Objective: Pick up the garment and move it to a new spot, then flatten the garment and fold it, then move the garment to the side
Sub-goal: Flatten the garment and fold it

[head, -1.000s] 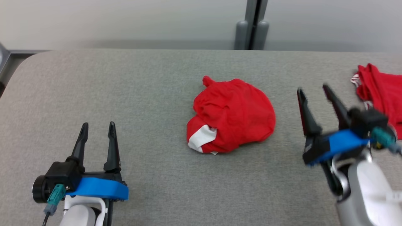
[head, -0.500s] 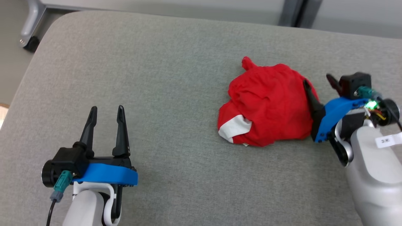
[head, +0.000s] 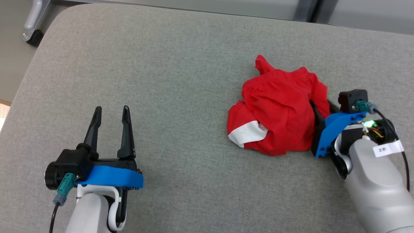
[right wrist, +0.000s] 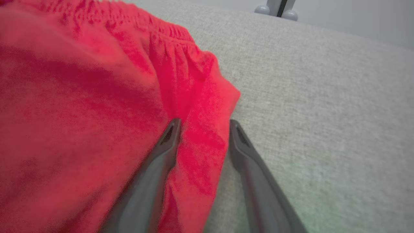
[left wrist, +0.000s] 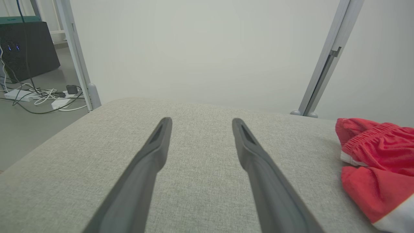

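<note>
The garment (head: 278, 113) is a crumpled red pair of shorts with a white patch, lying right of centre on the grey padded table (head: 161, 64). My right gripper (head: 321, 106) is at its right edge, fingers partly buried in the cloth. In the right wrist view the two fingers straddle a fold of the garment (right wrist: 81, 97) near its gathered waistband. The right gripper (right wrist: 203, 124) still stands apart around that fold. My left gripper (head: 111, 110) rests open at the lower left, far from the cloth. Between the fingers of the left gripper (left wrist: 200, 121) there is only table, and the garment (left wrist: 375, 155) lies off to its right.
The table's rounded left corner and left edge lie beyond my left arm. A frame leg with a caster (head: 32, 29) stands beyond that corner. A grey post (head: 310, 11) rises behind the far edge. Cables (left wrist: 48, 97) and a dark box (left wrist: 26, 48) are on the floor.
The head camera has turned and tilted down. My right gripper has moved in to the garment's right edge and pushed around a fold, its fingers narrowing a little. The left arm has shifted a little.
</note>
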Tool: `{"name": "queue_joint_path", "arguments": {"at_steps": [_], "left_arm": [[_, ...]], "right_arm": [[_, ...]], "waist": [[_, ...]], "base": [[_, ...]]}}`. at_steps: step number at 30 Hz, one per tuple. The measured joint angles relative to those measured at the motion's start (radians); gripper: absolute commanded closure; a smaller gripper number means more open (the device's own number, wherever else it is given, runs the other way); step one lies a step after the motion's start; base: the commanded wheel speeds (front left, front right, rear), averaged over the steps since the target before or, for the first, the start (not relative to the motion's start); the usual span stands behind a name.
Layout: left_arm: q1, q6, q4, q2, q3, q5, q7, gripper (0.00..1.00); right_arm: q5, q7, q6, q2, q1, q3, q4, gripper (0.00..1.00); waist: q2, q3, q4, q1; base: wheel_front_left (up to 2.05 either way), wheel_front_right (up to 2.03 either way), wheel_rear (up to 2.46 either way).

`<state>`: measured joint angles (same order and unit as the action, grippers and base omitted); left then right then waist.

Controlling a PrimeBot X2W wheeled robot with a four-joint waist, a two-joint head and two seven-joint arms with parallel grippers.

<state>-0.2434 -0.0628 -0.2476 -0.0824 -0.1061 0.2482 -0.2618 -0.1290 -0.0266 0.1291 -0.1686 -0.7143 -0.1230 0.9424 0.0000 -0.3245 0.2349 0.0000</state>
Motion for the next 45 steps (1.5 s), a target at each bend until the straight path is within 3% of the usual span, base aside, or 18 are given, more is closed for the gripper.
{"name": "queue_joint_path", "arguments": {"at_steps": [6,14,19,24,36,45], "left_arm": [[0.001,-0.010,-0.010,0.006,0.018,-0.016,0.000,0.00],[0.024,-0.021,-0.014,0.004,0.042,-0.030,0.000,0.00],[0.041,-0.026,-0.012,0.004,0.054,-0.038,0.000,0.00],[0.061,-0.026,-0.016,0.006,0.058,-0.042,0.000,0.00],[0.093,-0.032,-0.005,0.007,0.068,-0.046,0.000,0.00],[0.085,-0.035,-0.003,0.014,0.072,-0.046,0.000,0.00]], "right_arm": [[-0.050,-0.095,0.002,0.006,-0.001,-0.013,0.039,1.00],[-0.121,-0.197,0.002,-0.112,0.029,0.065,0.033,1.00],[-0.136,-0.222,0.001,-0.165,0.067,0.107,-0.039,1.00],[-0.144,-0.230,0.001,-0.119,0.129,0.086,-0.183,1.00],[-0.122,-0.109,0.001,0.043,0.398,-0.260,-0.586,1.00],[-0.092,-0.077,0.001,0.068,0.521,-0.488,-0.611,1.00]], "waist": [[0.0000,0.025,-0.028,0.0000],[0.0000,0.080,-0.083,0.0000],[0.0000,0.111,-0.111,0.0000],[0.0000,0.143,-0.125,0.0000],[0.0000,0.178,-0.098,-0.0003],[0.0000,0.153,-0.073,-0.0002]], "base": [[0.00,0.00,0.00],[0.00,0.00,0.00],[0.00,0.00,0.00],[0.00,0.00,0.00],[0.00,0.00,0.00],[0.00,0.00,0.00]]}}
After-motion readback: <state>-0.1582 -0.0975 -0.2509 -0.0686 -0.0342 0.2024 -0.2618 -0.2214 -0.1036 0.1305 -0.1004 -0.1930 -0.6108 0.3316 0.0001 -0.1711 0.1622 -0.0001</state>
